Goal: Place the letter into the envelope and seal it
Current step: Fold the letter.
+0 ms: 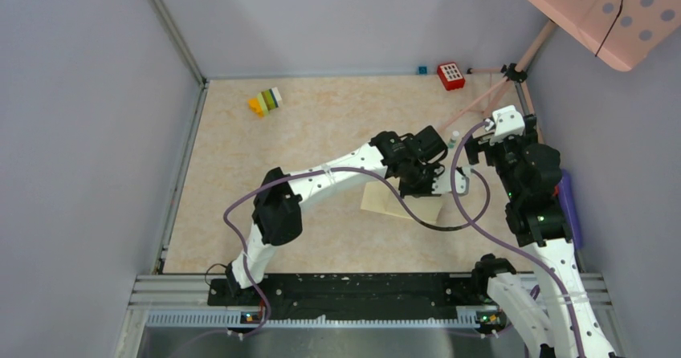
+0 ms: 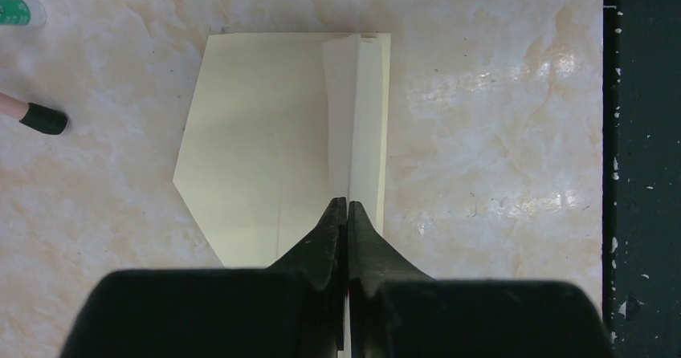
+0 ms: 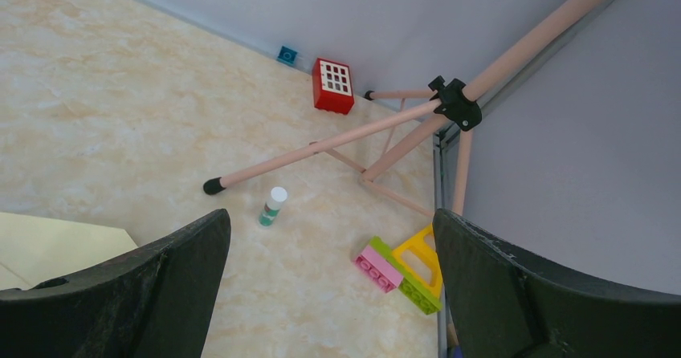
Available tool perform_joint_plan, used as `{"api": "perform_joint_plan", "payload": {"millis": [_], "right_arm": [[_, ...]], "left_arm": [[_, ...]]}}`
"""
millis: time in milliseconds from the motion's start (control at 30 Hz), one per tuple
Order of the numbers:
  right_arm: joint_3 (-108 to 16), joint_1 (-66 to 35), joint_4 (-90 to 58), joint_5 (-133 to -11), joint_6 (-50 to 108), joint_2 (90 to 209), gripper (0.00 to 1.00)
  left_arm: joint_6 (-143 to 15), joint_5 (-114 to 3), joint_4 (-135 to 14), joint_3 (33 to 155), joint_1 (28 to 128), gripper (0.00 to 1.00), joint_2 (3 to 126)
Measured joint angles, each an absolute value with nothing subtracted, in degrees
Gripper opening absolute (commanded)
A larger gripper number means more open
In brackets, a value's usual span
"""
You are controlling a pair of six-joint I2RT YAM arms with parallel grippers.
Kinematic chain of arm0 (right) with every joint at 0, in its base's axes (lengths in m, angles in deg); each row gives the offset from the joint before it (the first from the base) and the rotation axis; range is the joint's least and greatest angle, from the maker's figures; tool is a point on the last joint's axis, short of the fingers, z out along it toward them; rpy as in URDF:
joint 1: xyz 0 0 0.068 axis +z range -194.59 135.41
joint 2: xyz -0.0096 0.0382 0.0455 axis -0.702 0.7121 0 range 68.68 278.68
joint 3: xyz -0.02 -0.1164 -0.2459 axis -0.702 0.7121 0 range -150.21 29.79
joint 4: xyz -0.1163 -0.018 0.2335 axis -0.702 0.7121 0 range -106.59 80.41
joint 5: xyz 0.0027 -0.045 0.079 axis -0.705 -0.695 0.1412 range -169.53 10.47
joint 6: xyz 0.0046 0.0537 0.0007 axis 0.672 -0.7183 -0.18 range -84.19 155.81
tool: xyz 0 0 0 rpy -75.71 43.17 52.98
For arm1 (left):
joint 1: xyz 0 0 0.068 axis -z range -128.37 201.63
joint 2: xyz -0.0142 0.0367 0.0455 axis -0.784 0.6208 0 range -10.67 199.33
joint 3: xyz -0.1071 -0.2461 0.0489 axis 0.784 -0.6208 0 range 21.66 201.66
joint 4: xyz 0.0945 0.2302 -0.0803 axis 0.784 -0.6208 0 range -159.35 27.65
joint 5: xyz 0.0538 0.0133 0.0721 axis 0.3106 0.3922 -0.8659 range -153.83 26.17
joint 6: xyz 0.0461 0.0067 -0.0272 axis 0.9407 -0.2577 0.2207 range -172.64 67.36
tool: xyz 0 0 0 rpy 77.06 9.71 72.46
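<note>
Two pincers: the left pincer [image 2: 346,207] is pressed together, with the folded letter between its tips; the right pincer [image 3: 329,217] is spread wide and holds nothing.
Envelope place: the envelope [image 2: 273,149] lies flat on the bench [image 2: 498,133], at the centre of the left wrist view and lower right of centre in the top view.
Key relation: the left pincer's tips hold the folded letter over the envelope's right side; whether they touch the envelope or hang above it I cannot tell.
Long axis: top to bottom of the left wrist view, in line with the closed tips.
Nearer arm: the left; the right wrist view catches only a corner at its lower left.
Material: thin, matte, pale cream paper, likely to slide on the glossy marbled bench.
Shape: the left side tapers to a blunt point; the strip along the right is the folded letter.
Letter: it shows as the folded whitish strip running up from the left pincer's tips.
</note>
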State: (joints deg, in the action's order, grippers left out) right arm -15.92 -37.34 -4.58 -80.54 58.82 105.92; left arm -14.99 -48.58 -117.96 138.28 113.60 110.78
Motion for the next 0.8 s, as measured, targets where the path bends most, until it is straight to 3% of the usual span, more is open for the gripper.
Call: {"api": "perform_joint_plan", "payload": {"millis": [800], "right_arm": [[-15.9, -37.3, -4.6, -80.3, 58.8, 105.9, 0.95]], "left_arm": [[-15.1, -48.3, -117.8, 136.9, 113.6, 0.03, 110.8]]}}
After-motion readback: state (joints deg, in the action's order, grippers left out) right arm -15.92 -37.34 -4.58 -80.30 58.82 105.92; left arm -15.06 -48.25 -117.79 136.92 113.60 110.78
